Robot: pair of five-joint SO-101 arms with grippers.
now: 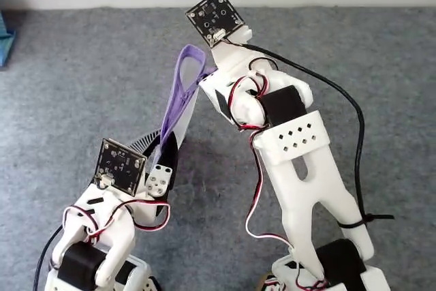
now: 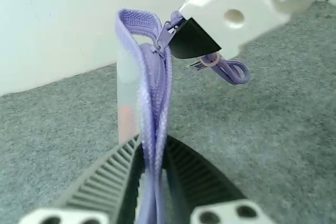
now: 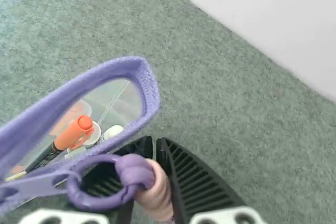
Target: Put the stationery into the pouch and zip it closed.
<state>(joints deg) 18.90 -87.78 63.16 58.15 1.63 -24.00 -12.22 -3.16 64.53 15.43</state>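
Left pincer (image 2: 152,153), right pincer (image 3: 156,148): both clenched.

The clear, purple-trimmed pouch (image 1: 178,100) is held up in the air, its zip (image 3: 84,85) gaping open at one end, and an orange-capped pen (image 3: 73,132) is lying inside.

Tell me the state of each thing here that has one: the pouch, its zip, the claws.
Left claw: shut on the pouch.
Right claw: shut on the pull cord.
Pouch: held between both claws.
Zip: tapes together from left claw to slider; beyond, unclear.
Orange-capped pen: inside the pouch.
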